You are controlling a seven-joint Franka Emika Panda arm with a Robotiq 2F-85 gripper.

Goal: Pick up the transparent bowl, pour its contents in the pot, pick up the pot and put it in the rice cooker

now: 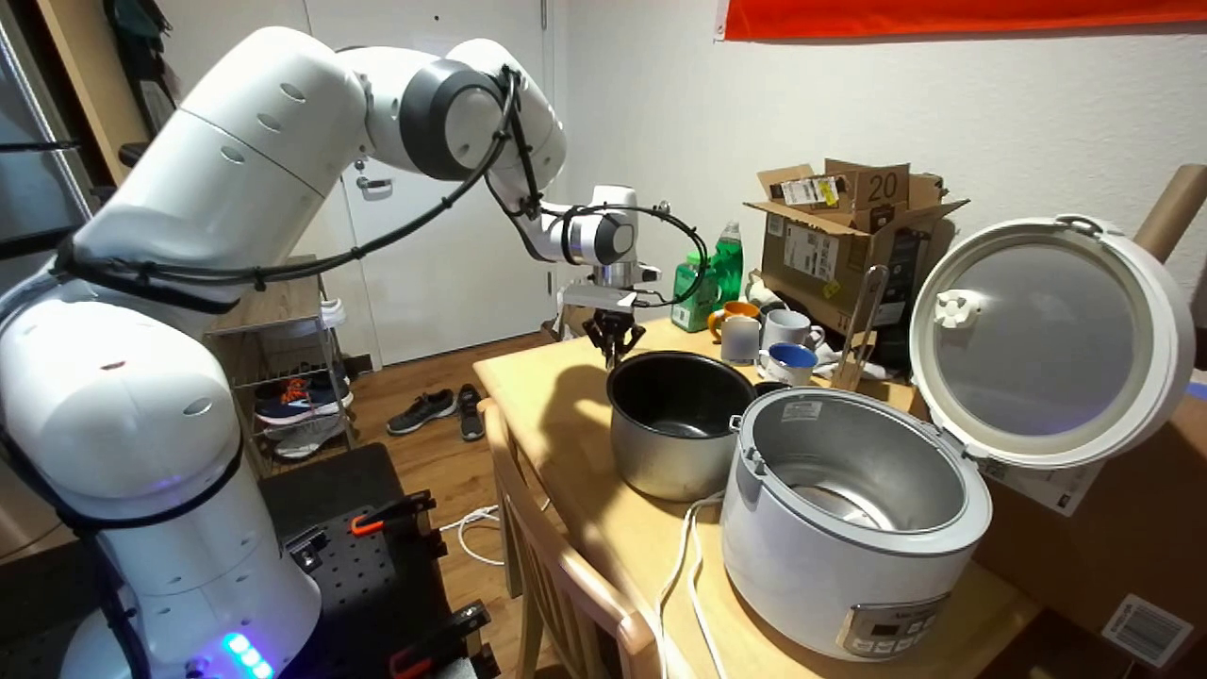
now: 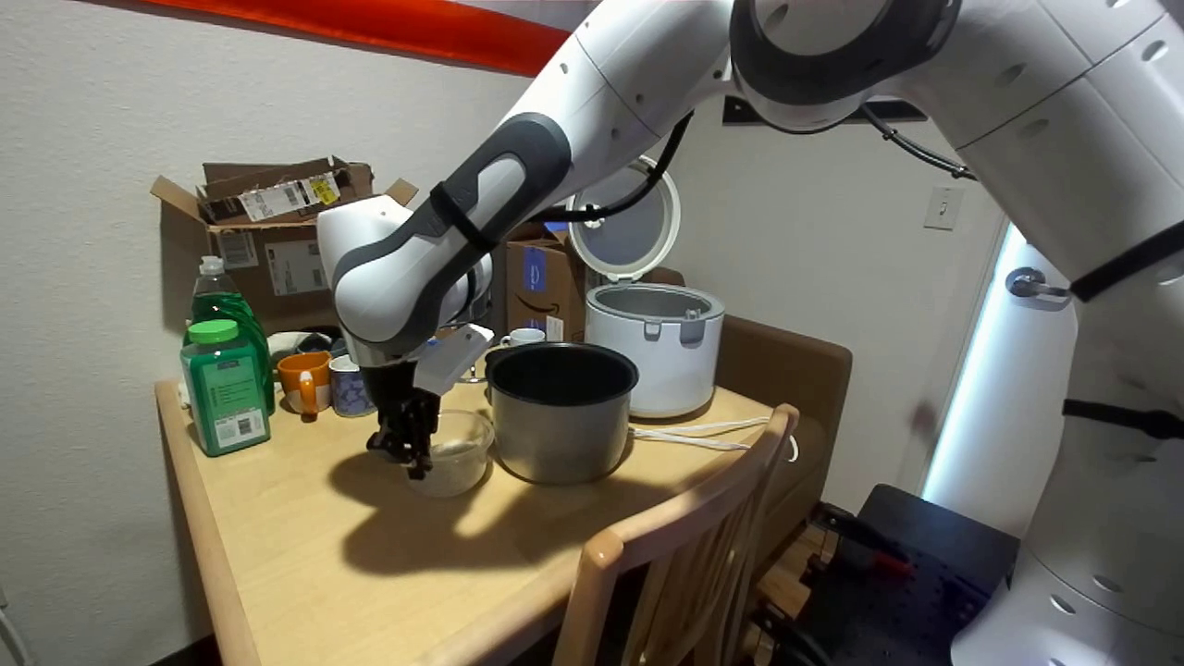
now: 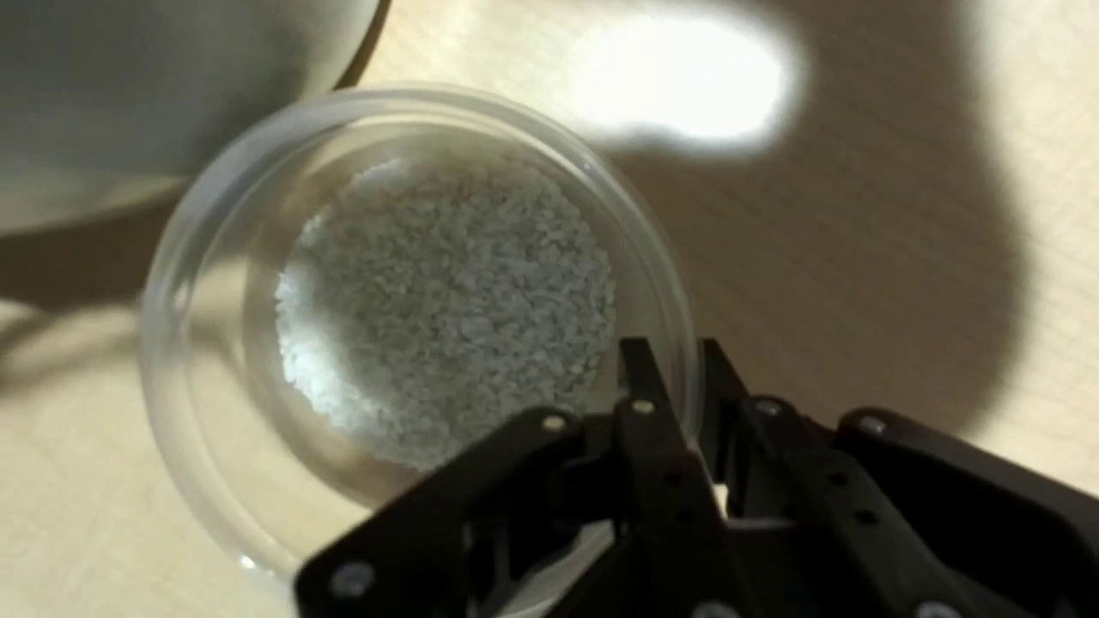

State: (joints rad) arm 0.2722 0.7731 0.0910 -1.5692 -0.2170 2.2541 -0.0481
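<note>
Transparent bowl [image 3: 163,309]: upright on the light wood table [image 2: 287,555], white grains [image 3: 446,309] inside, just beside the pot [image 2: 560,444]
Gripper [image 3: 676,352]: closing on the bowl's rim
Arm [image 1: 255,132]: arched way over, wrist pointing down
Rice cooker [image 1: 811,575]: lid [image 1: 1047,321] up, panel print too blurry tbh
Green-capped bottle [image 2: 222,379]: label's too tiny to read
Cardboard box [image 1: 860,193]: legible "20"
Smile-arrow box [image 2: 523,319]: logo only
Room: white door [image 1: 443,273], red banner [image 1: 943,19], shoes [image 1: 421,412] on wood floor [image 1: 424,471]

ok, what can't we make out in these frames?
Transparent bowl: in an exterior view, blocked by the pot.
Most of the pot: wrist view, cut off at upper left.
Contact between fingers and bowl wall: wrist view, too dark and blurred.
Control panel lettering on the rice cooker: exterior view, too small.
</note>
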